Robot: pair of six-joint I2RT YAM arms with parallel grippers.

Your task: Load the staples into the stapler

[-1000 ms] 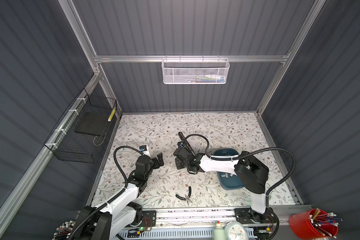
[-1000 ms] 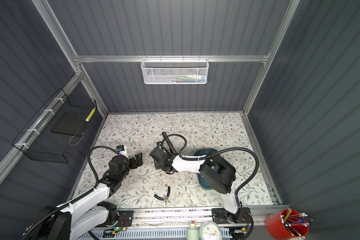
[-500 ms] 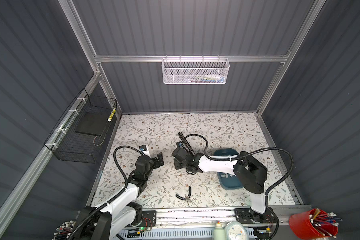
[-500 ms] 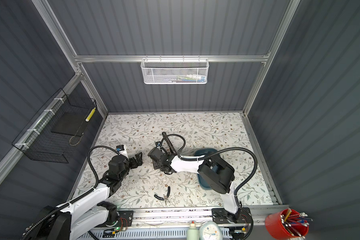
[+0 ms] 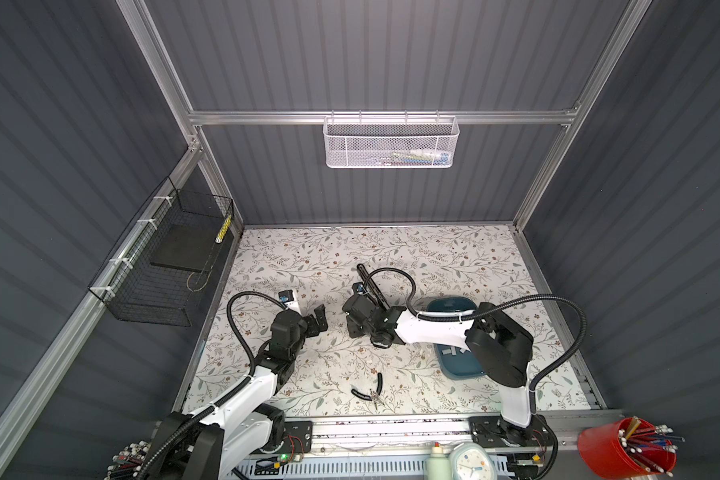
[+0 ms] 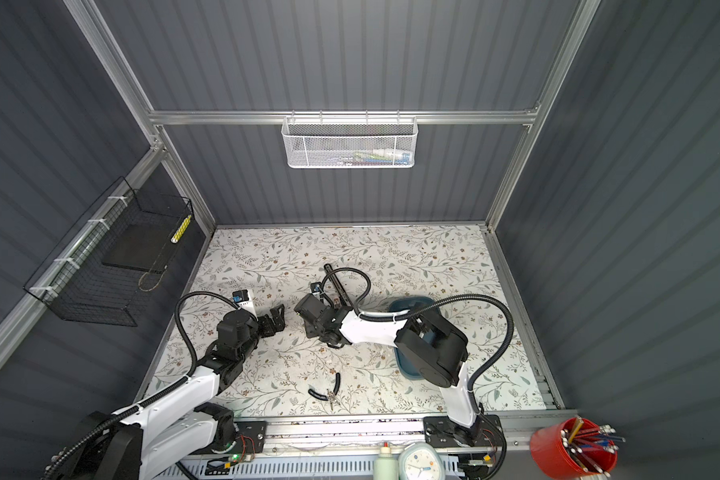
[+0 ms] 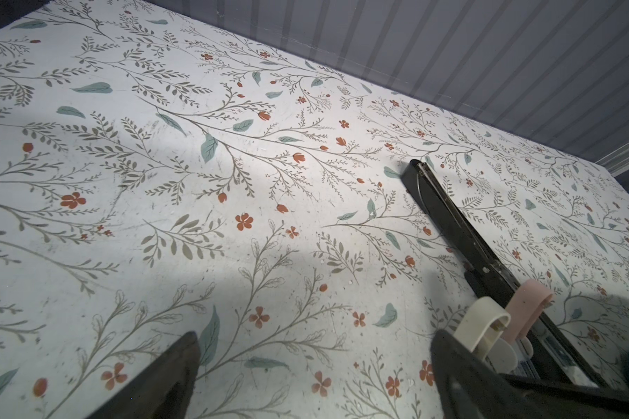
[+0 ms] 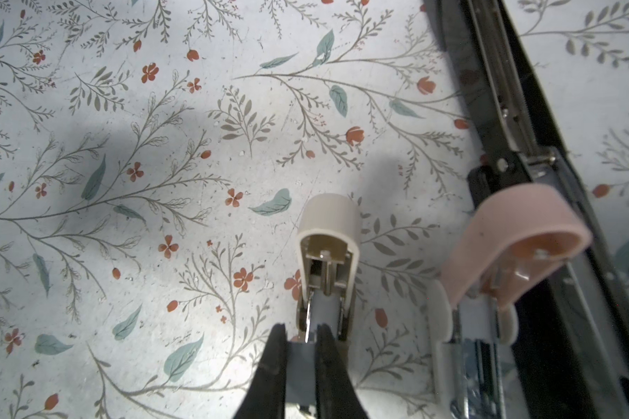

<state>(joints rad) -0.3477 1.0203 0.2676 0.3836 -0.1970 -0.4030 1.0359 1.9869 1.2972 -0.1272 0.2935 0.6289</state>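
right end effector (image 8: 300, 335) is shut on a staple strip (image 8: 319, 312); black stapler (image 8: 505, 109) is seen open just beside it, more staples (image 5: 449, 352) are seen in tray (image 5: 462, 372) to the right of it. left end effector (image 5: 319, 320) is spread wide, empty.

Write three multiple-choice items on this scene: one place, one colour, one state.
1. Where on the floral-print table do the black-handled metal pliers lie?
A. at its back edge
B. near its front edge
C. in its far left corner

2. What colour is the round plastic cup of pencils?
A. red
B. green
C. white

3. How does the left gripper stand?
A. shut on the pliers
B. shut, empty
C. open, empty

1 B: they lie close to the front edge.
2 A: its wall is red.
3 C: its fingers stand wide apart over bare table.
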